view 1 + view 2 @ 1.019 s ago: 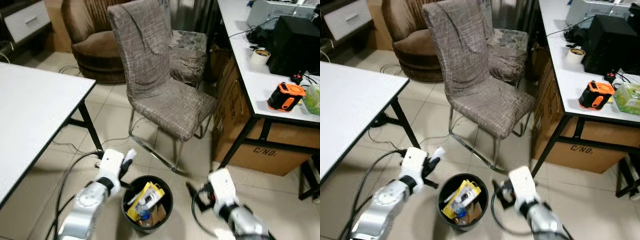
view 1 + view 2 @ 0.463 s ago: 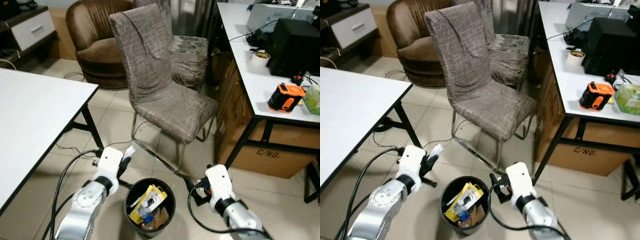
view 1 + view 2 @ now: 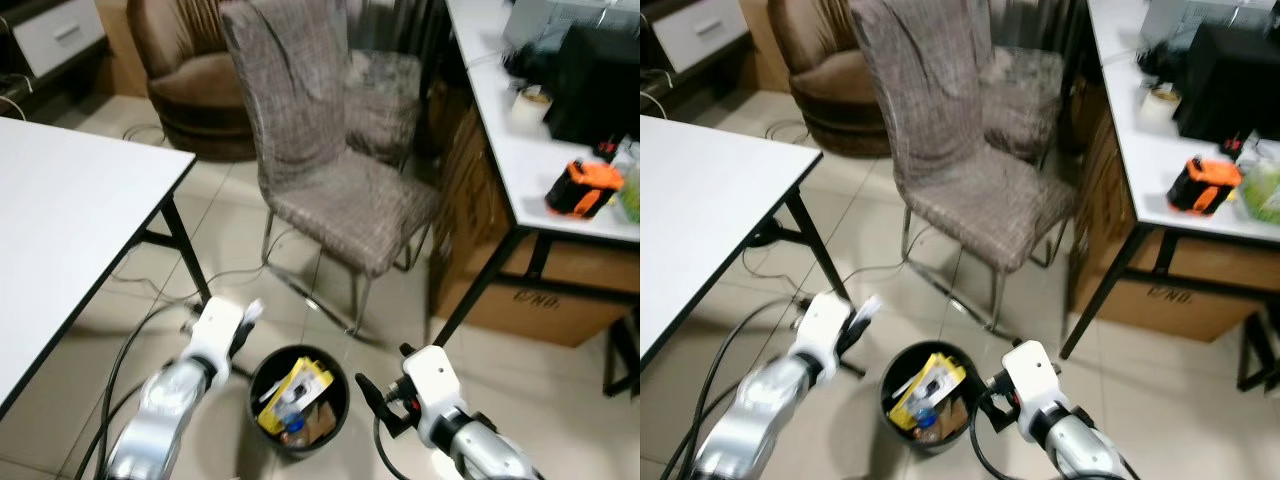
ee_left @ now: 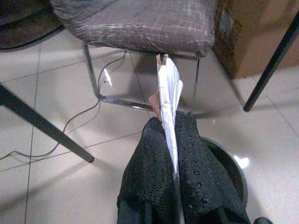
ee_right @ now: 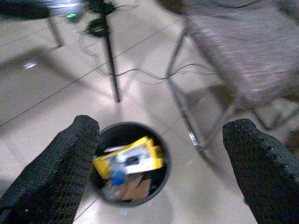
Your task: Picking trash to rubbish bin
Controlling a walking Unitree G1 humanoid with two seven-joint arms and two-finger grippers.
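We had the left gripper point(image 4: 174, 154) pinching a flat white scrap of paper point(image 4: 169, 88) just beside the round black rubbish bin point(image 3: 335, 392), right gripper point(image 5: 163, 149) spread wide nearby, so next we'd probably swing over the rim and release.

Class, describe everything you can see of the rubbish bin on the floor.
The rubbish bin is round, black and open-topped, standing upright on the pale tiled floor in front of the grey fabric chair. It looks like plastic. Inside lie a yellow packet, a bottle with a blue cap and brownish scraps. The left claw, gripping a flat white paper, is beside its rim; the open right claw hovers nearby.
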